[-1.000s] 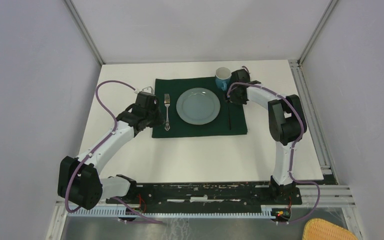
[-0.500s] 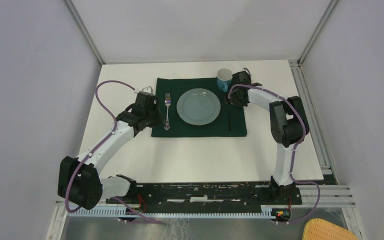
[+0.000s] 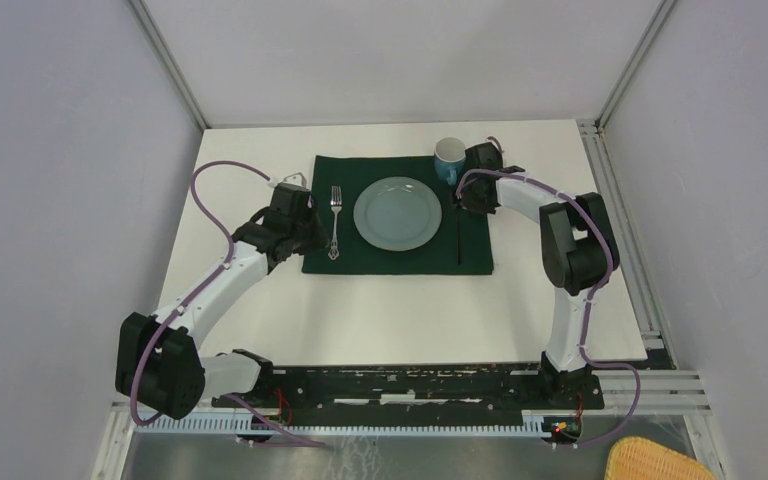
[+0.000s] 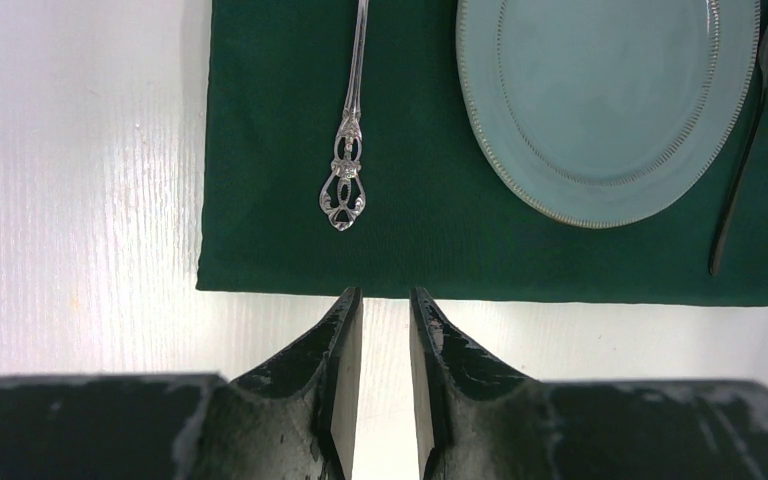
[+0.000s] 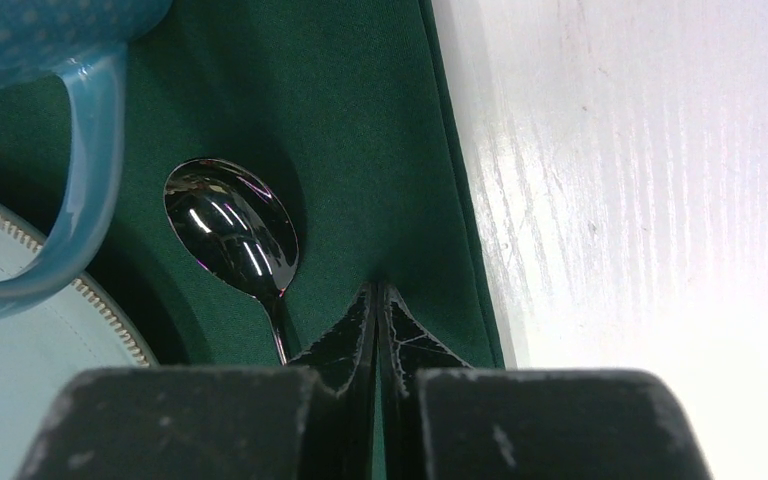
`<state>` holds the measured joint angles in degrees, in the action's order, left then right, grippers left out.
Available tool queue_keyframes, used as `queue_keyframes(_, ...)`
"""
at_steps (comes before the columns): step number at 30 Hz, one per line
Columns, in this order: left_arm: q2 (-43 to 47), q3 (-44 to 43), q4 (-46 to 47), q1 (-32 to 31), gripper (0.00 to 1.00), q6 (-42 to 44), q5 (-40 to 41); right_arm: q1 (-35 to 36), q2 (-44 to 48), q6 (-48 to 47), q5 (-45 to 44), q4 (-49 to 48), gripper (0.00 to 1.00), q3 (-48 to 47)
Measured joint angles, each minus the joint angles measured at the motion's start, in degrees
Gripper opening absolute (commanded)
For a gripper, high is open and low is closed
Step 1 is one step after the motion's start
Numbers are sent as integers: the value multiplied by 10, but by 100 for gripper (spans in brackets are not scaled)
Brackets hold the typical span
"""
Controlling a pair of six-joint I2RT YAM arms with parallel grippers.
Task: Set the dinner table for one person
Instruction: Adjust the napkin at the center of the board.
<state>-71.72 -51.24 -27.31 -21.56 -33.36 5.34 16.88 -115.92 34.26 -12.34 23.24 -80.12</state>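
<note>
On the cloth [image 3: 400, 258] lie fork [image 3: 336, 222], plate [image 3: 397, 213], spoon [image 5: 230, 230] (mug [image 3: 448, 157] at corner).

Robot lab test cell, not a home, plain grey wall panels [image 3: 50, 200] left, right and far, aluminium frame struts [image 3: 168, 65] at the corners, bare white dinner table [image 3: 390, 310], my left arm [image 3: 215, 285] and right arm [image 3: 565, 320] bolted to a black rail [image 3: 410, 385] at the near edge.

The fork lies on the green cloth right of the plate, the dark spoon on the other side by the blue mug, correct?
No: the fork lies left of the plate on the green cloth, as the top external view shows. The dark spoon is on the other side by the blue mug.
</note>
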Motion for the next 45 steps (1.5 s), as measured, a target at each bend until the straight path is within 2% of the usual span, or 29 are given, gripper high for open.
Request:
queue_keyframes(1, 0, 0, 0, 0, 33, 0, 0, 0, 1, 0, -1, 2, 22, 0)
queue_keyframes(2, 0, 0, 0, 0, 33, 0, -1, 0, 2, -1, -2, 5, 27, 0)
queue_keyframes(8, 0, 0, 1, 0, 36, 0, -14, 3, 25, -14, -17, 47, 46, 3)
queue_keyframes(15, 1, 1, 5, 0, 36, 0, -13, 7, 95, -36, -26, 78, 49, -10)
queue_keyframes(18, 8, 1, 4, 0, 36, 0, -11, 9, 120, -46, -27, 87, 43, -36)
queue_keyframes(21, 21, 1, 4, 0, 36, 0, -10, 11, 131, -52, -27, 88, 33, -51)
queue_keyframes(22, 25, 1, 4, 0, 35, 0, -10, 11, 135, -52, -27, 89, 27, -50)
queue_keyframes(24, 30, 1, 4, 0, 35, 0, -10, 12, 139, -54, -27, 89, 6, -43)
queue_keyframes(25, 32, 2, 4, 0, 35, 0, -9, 12, 139, -57, -27, 89, 0, -38)
queue_keyframes(34, 44, 7, -5, 0, 35, 0, -5, 13, 112, -49, -19, 74, 0, 17)
queue_keyframes(45, 46, 7, -16, 0, 35, 0, 6, 14, 48, -33, -3, 45, 0, 23)
